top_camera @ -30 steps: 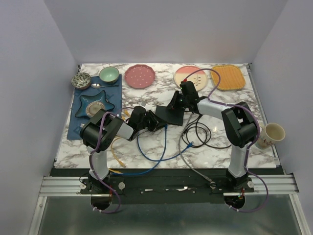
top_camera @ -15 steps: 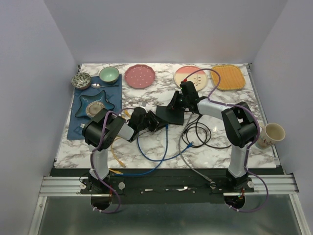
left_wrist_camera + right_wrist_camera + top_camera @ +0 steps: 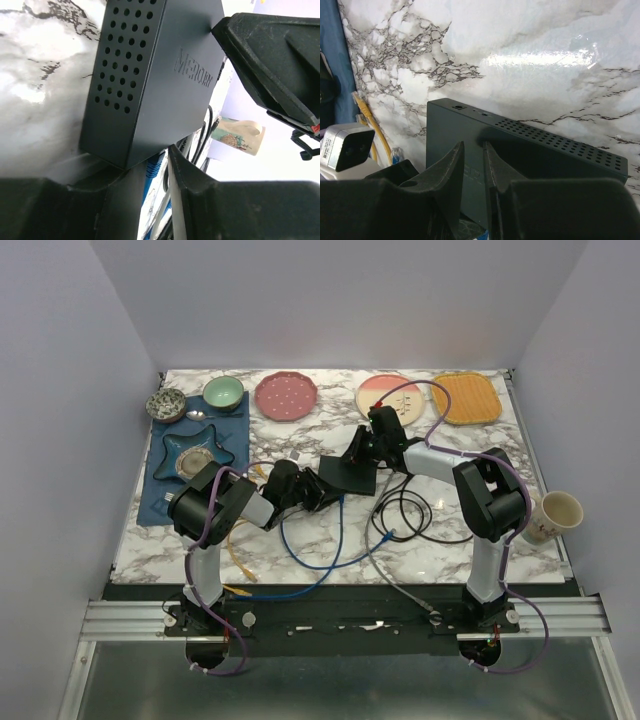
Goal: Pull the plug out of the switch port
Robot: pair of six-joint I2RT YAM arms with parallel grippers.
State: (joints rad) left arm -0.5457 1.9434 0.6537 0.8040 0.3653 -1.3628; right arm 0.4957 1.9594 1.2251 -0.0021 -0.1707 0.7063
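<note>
The switch (image 3: 350,475) is a flat matte-black box in the middle of the table. It fills the upper left wrist view (image 3: 160,75) and shows in the right wrist view (image 3: 440,135). My left gripper (image 3: 318,490) is at its near-left edge, closing on the blue plug (image 3: 154,167), which sits against the switch's lower edge. Whether the plug sits in the port is hidden. The blue cable (image 3: 310,560) loops toward me. My right gripper (image 3: 362,453) is slightly open, its tips (image 3: 472,146) resting on the switch's top face.
Black cables (image 3: 405,510) coil right of the switch. A yellow cable (image 3: 238,555) lies by the left arm. A mug (image 3: 555,515) stands at the right edge. Plates (image 3: 286,395) and bowls line the back; a blue mat (image 3: 160,490) lies at left.
The left arm has shifted very slightly, closing on the blue plug at the switch's edge. The right gripper stays on the switch.
</note>
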